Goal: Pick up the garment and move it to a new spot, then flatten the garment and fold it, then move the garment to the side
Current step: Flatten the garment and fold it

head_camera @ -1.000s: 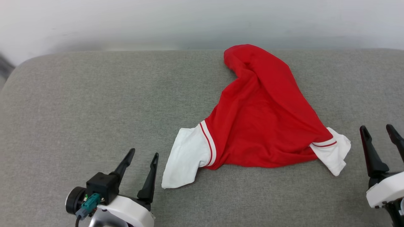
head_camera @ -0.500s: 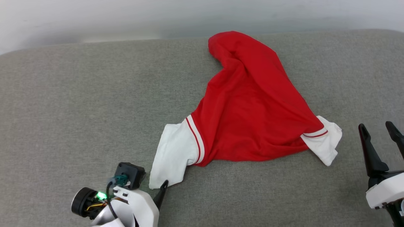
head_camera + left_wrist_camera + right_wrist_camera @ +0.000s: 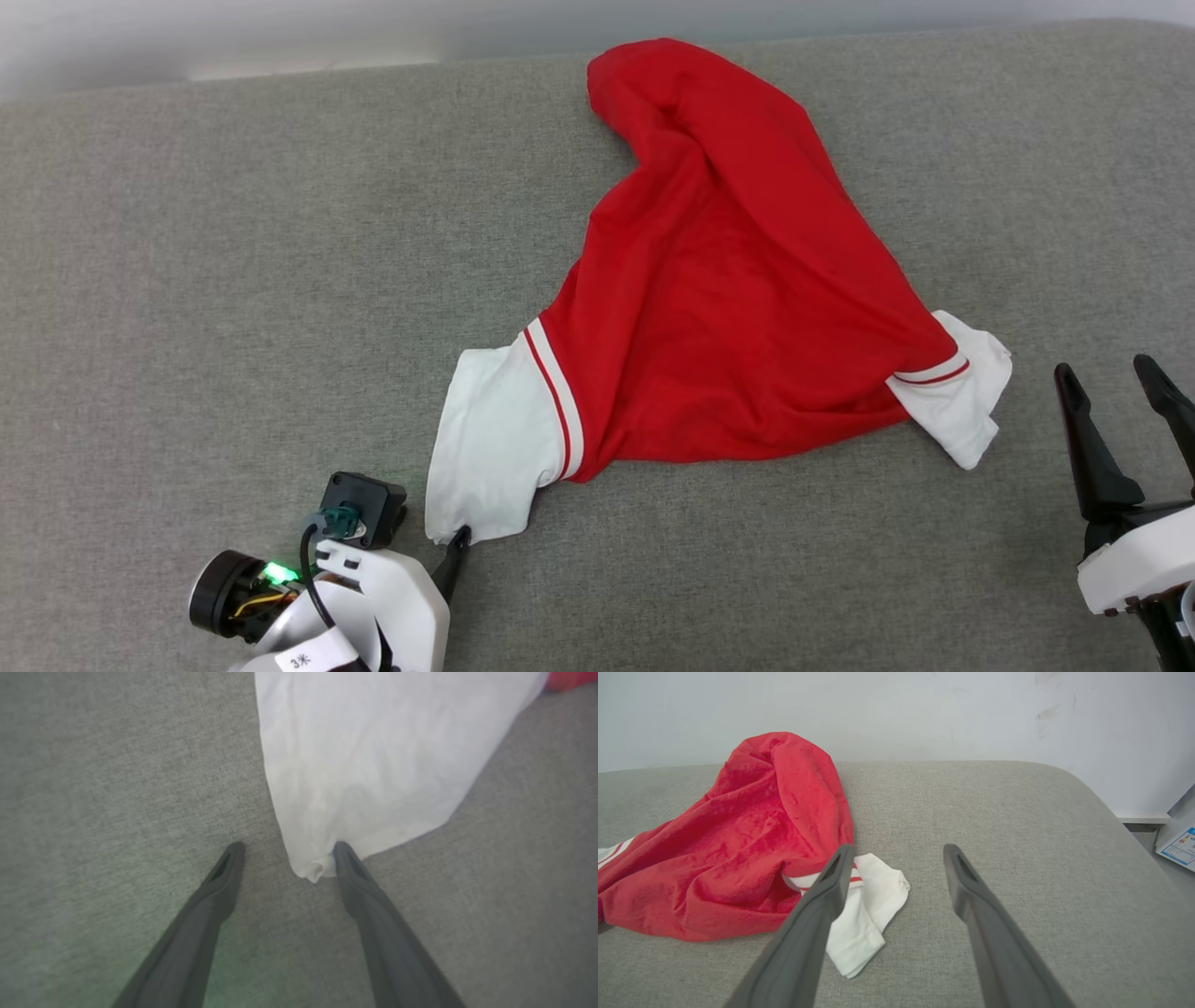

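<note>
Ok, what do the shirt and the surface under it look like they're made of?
Garment: soft matte knit, likely cotton or polyester jersey; it slumps in loose folds, with a faint nap in the right wrist view. Grey surface: woven upholstery cloth, probably over padding; flecked weave, rounded corner.

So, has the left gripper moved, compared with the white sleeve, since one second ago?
Yes. The left gripper was beside the garment's white sleeve, on its left. Now the sleeve's near corner lies between its open fingers.
</note>
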Motion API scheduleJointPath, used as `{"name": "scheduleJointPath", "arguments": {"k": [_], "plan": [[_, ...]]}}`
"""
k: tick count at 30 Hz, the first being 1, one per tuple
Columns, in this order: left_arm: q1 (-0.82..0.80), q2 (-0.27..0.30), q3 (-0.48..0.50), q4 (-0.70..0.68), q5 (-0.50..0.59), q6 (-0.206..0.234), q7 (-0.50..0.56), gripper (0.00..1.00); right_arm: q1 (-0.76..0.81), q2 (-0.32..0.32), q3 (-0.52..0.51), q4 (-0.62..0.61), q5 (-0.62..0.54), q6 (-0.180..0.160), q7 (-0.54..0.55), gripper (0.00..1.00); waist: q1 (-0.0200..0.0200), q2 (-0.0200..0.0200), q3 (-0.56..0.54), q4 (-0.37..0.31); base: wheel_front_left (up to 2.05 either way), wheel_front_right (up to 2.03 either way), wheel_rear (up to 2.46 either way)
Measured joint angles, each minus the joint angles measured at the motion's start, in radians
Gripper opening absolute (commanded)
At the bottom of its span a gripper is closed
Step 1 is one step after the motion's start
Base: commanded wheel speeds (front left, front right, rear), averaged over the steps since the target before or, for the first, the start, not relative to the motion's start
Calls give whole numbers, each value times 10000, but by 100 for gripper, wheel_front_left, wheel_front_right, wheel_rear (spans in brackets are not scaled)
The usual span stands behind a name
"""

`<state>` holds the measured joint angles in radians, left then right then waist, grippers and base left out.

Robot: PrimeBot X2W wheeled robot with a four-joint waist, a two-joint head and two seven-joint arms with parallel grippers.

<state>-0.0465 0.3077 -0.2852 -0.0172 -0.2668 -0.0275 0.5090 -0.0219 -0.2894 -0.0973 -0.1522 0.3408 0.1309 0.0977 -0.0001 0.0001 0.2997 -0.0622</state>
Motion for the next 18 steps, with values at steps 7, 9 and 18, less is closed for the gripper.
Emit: {"name": "scheduleJointPath", "arguments": {"k": [7,9,18], "plan": [[-379,-86,-58,623,-194,-213,-362,0,-5,-111,31,92,-88,0,88,100,0,0,35,106,0,0,0],[-410,-134,6,786,-194,-151,-683,0,7,-171,38,153,-123,0,188,100,1,-1,-50,155,0,0,0],[-128,-167,715,88,-176,464,-2504,0,443,-1085,706,-104,138,2,1367,100,2,0,-733,526,0,0,0]]}}
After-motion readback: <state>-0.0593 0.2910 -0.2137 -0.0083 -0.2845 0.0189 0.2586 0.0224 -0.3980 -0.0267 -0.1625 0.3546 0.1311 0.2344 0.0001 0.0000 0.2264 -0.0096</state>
